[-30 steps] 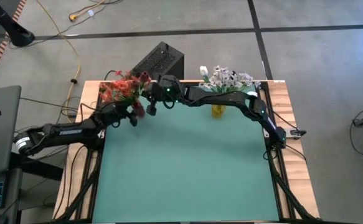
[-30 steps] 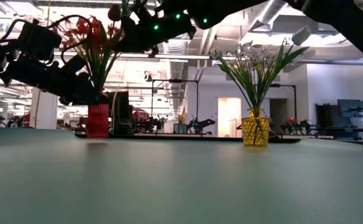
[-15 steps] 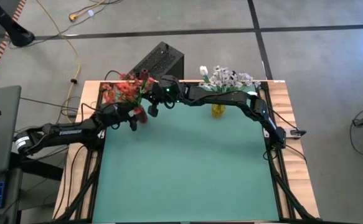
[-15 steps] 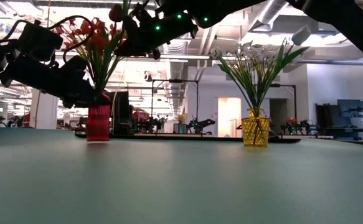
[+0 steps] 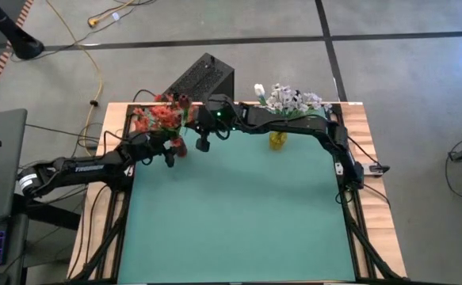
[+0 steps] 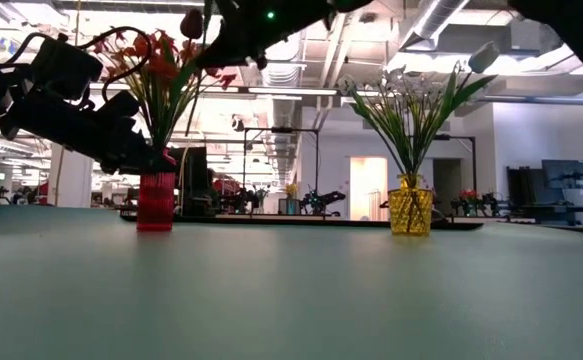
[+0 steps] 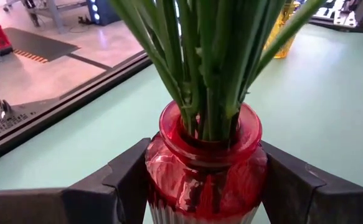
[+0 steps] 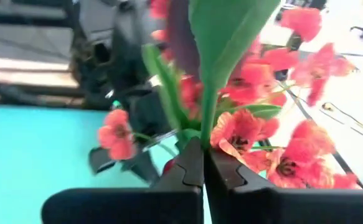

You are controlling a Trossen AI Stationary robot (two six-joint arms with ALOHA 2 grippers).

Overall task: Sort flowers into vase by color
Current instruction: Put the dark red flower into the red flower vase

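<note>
The green table mat [image 5: 238, 214] is bare across its near area. At the far left corner of the mat stands the red vase [image 7: 205, 163], upright. The left gripper [image 7: 203, 180] clamps this vase: one finger bears on each side of the glass body, just below the neck. Green stems [image 7: 200, 62] rise from the vase mouth and carry orange-red blossoms [image 6: 146, 55].

The right gripper [image 8: 203, 165] is positioned above the red vase, among the blossoms. Its fingers [image 8: 184, 168] are closed narrow on one thin green stem [image 8: 209, 118]; a dark pink bud [image 6: 190, 23] shows at the top of that stem in the low view.

Farther right along the far edge stands the yellow vase [image 6: 410, 210], well apart from both grippers. It holds white blossom sprays [image 5: 290, 99] and one white bud [image 5: 258, 89].
</note>
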